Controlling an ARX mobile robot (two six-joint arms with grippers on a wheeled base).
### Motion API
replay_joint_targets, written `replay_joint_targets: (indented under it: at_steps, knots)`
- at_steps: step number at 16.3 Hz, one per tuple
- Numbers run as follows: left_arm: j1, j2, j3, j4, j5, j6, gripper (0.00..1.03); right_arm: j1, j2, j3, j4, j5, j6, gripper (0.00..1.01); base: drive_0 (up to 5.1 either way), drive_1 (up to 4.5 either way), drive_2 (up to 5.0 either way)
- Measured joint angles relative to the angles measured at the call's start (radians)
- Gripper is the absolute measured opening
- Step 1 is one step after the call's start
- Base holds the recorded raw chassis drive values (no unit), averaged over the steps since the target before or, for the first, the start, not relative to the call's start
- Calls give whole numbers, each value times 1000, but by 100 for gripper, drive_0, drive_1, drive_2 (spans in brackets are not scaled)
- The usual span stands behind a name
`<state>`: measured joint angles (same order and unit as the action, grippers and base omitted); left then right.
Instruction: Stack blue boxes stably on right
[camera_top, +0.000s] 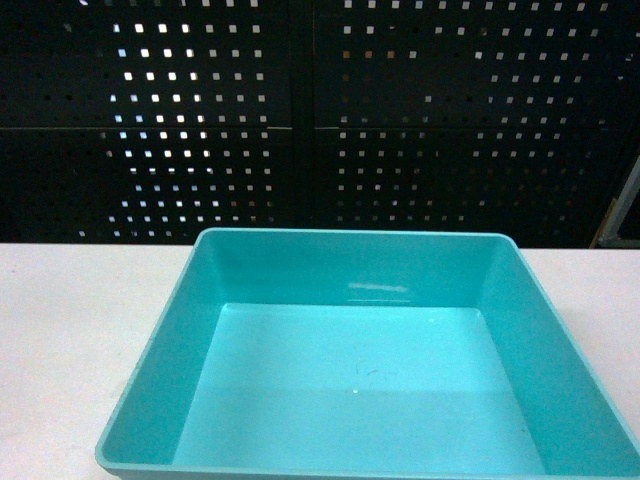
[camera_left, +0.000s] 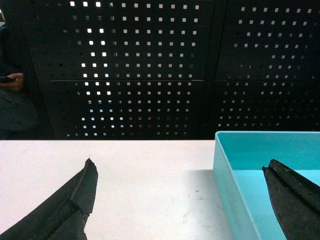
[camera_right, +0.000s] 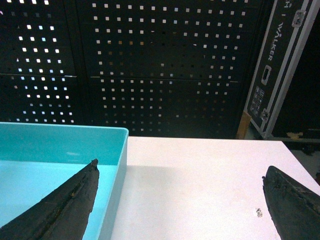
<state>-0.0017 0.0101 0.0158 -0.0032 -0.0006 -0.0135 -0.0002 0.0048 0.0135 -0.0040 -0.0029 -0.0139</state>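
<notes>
Left gripper, right gripper: black, tapered, rough-surfaced jaws.

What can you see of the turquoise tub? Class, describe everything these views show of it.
The turquoise tub is rectangular, of smooth glossy plastic, with plain tapered walls and a flat rim. It sits upright and empty on the white table. Each open gripper hovers short of the tub's near side, left and right; contact isn't visible.
</notes>
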Motion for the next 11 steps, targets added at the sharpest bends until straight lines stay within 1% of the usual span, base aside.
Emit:
replay_joint_targets:
  at_steps: [3, 4, 5, 6, 7, 8, 9, 10, 11]
  knots:
    - [0, 0, 0, 0, 0, 0, 98, 0, 0, 0, 0, 0, 0, 98, 0, 0, 0]
    - [-11, 0, 0, 6, -11, 5, 98, 0, 1, 0, 5, 0, -1, 98, 0, 0, 0]
    - [-90, 47, -2, 121, -106, 35, 98, -30, 54, -2, 110, -47, -6, 98, 0, 0, 0]
    - [-143, 180, -2, 266, -171, 58, 98, -69, 155, -1, 200, -87, -9, 98, 0, 0, 0]
    - [-145, 401, 1, 468, -219, 71, 98, -68, 310, 1, 340, -111, -9, 98, 0, 0, 0]
    - [-160, 584, 26, 617, -224, 78, 98, -45, 501, 13, 487, -127, -9, 98, 0, 0, 0]
    - [-171, 715, 84, 708, -211, 82, 98, -37, 633, 47, 569, -132, -12, 98, 0, 0, 0]
    - [-179, 829, 165, 736, -187, 93, 98, -31, 761, 106, 639, -134, -13, 98, 0, 0, 0]
    - [-169, 959, 271, 689, -142, 91, 98, -3, 927, 214, 683, -135, -24, 98, 0, 0, 0]
